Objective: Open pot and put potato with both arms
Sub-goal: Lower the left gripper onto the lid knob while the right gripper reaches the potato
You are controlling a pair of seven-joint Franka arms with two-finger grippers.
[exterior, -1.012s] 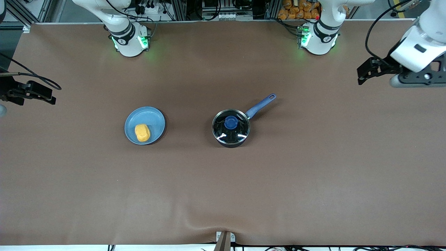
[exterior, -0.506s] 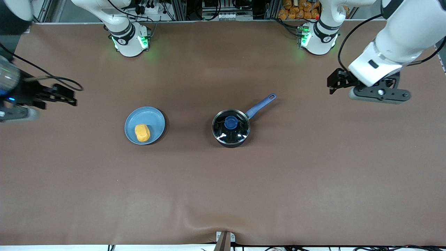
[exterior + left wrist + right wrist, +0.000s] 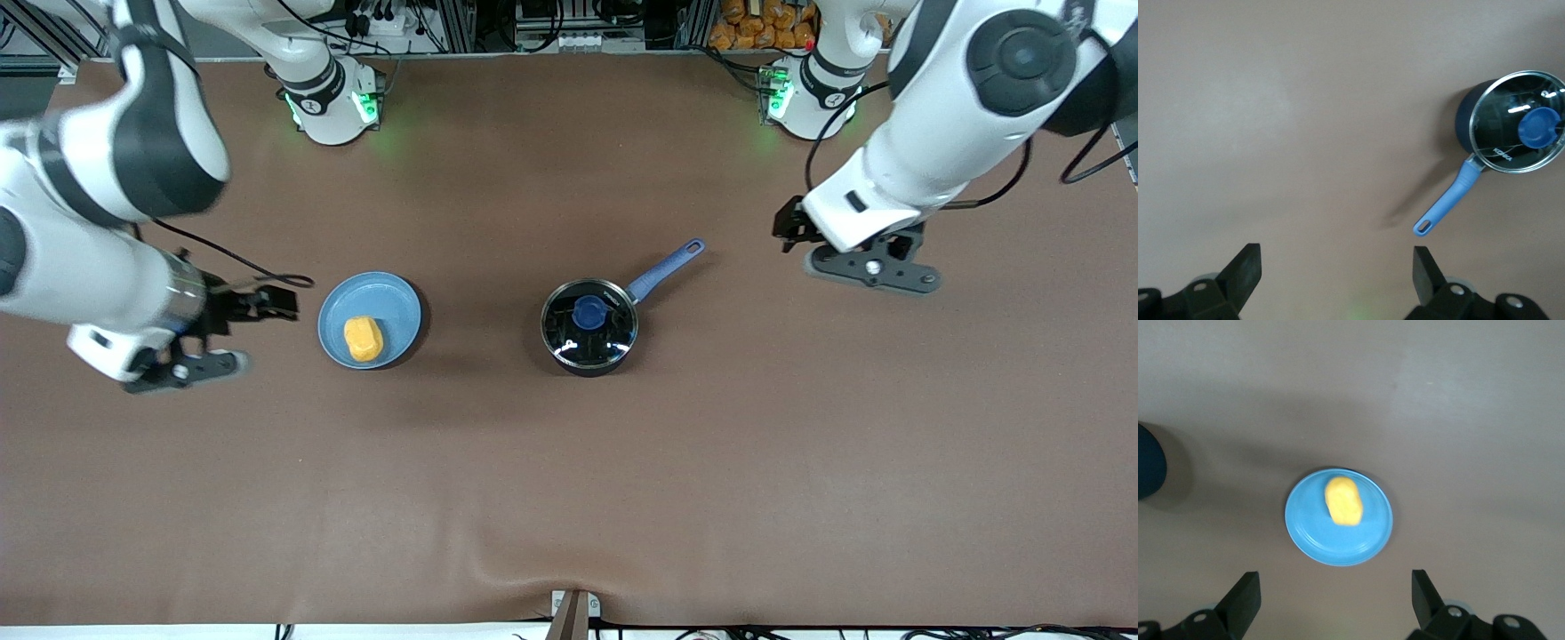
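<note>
The pot (image 3: pixel 589 327) was seen near the middle of the table (image 3: pixel 569 498), with its glass lid (image 3: pixel 589 323) shut on it and the blue knob (image 3: pixel 589 312) sitting in the middle of the lid. Its long blue handle (image 3: pixel 667 266) was pointed toward the left arm's end of the table. The potato (image 3: pixel 363 339) was lying on the blue plate (image 3: pixel 391 302), beside the pot and well apart from it, toward the right arm's end. Nothing was held yet. The left gripper (image 3: pixel 794 228) was hung over bare table near the tip of the handle, with its fingers (image 3: pixel 1245 270) spread wide and nothing between them. The right gripper (image 3: pixel 267 302) was placed just beside the plate, also spread wide and empty. The lid was judged to be the first job, and it was best done by the left gripper. To do it well, the gripper should be brought right over the knob, lowered straight down, and shut only when the knob was between both fingers. The lid should then be lifted straight up, so the pot was not dragged or tipped. The potato should be gripped across its narrow middle, gently, because it was lumpy and could slip. It should be dropped in only once the lid was well clear of the pot.
</note>
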